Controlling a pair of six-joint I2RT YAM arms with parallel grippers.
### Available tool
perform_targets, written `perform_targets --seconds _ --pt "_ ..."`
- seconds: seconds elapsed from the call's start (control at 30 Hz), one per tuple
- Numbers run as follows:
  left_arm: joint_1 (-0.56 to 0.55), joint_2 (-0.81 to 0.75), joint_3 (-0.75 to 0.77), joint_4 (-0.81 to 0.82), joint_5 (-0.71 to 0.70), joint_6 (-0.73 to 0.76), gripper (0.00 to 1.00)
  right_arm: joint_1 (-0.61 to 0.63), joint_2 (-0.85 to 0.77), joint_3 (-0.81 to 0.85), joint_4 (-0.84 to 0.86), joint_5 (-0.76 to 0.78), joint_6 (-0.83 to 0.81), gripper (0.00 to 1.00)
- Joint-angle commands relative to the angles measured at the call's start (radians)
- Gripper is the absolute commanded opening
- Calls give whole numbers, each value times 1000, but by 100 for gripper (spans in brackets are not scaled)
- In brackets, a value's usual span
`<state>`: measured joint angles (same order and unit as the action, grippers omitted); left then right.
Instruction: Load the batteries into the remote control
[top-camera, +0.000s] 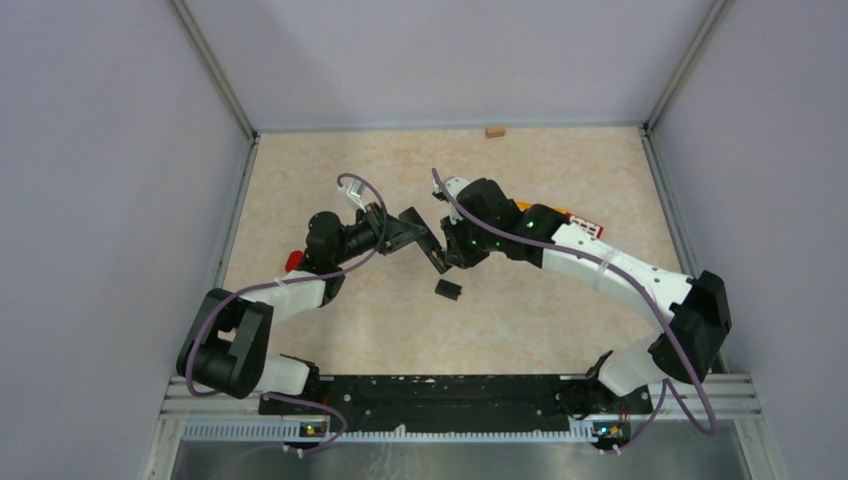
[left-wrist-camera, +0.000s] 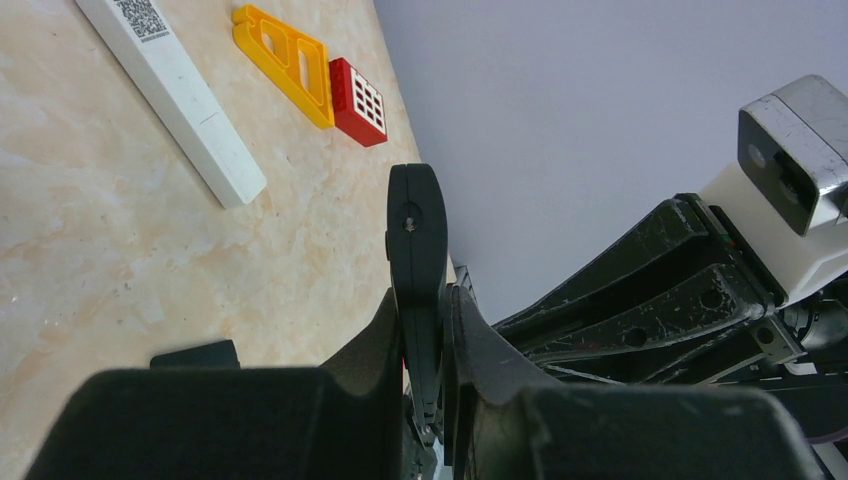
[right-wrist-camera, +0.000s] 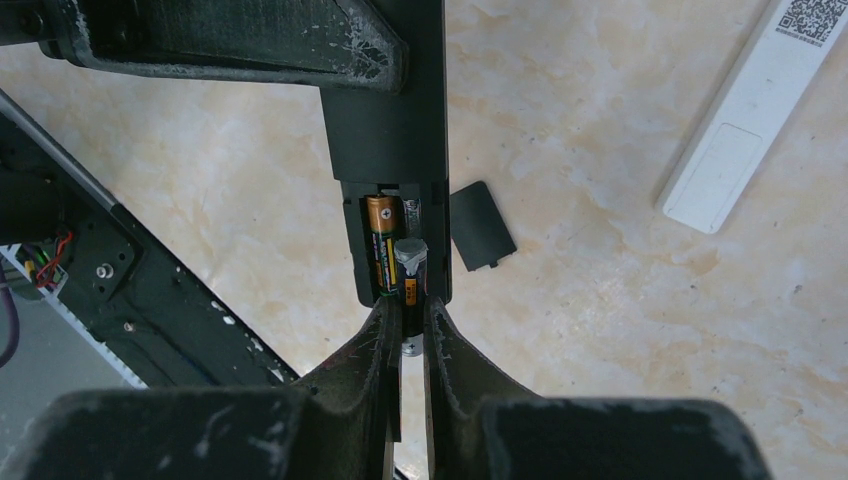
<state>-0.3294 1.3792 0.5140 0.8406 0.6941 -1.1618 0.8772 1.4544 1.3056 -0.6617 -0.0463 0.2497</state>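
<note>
Left gripper (left-wrist-camera: 428, 335) is clamped on the black remote (right-wrist-camera: 392, 140), one finger pressed on each side. It holds the remote above the table (top-camera: 560, 320) near the centre, with the back side facing the right wrist camera. The battery bay is open.

One battery (right-wrist-camera: 379, 248), orange and black, lies seated in the left slot. Right gripper (right-wrist-camera: 407, 318) has its fingers nearly together, pinching a second battery (right-wrist-camera: 410, 268) by its lower end. That battery's pale metal top points into the right slot, right beside the seated one. It looks partly in, but from this angle it is unclear whether it sits fully down in the slot.

The black battery cover (right-wrist-camera: 483, 225) lies flat on the table, apart from both grippers. In the right wrist view it is just beside the remote's open end.

A white remote (left-wrist-camera: 170, 85) lies on the table further off with its QR sticker up. Beyond it, an orange flat piece (left-wrist-camera: 285, 58) and a red block (left-wrist-camera: 358, 100) touch end to end near the wall. A small tan block (top-camera: 494, 131) sits at the table's far edge.
</note>
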Motion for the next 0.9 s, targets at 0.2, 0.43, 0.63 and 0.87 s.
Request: perform_targets --seconds 0.2,0.43,0.63,0.87 --pt "-3 -25 2 79 3 -20 0 14 18 59 13 -2 -29 6" --pt "-3 -16 7 99 13 -75 0 17 35 64 12 -9 -45 10" --pt "-3 -17 7 118 25 -103 0 18 35 59 20 6 -56 20" --pt "-3 -24 9 107 41 -129 0 18 32 57 42 39 -47 27"
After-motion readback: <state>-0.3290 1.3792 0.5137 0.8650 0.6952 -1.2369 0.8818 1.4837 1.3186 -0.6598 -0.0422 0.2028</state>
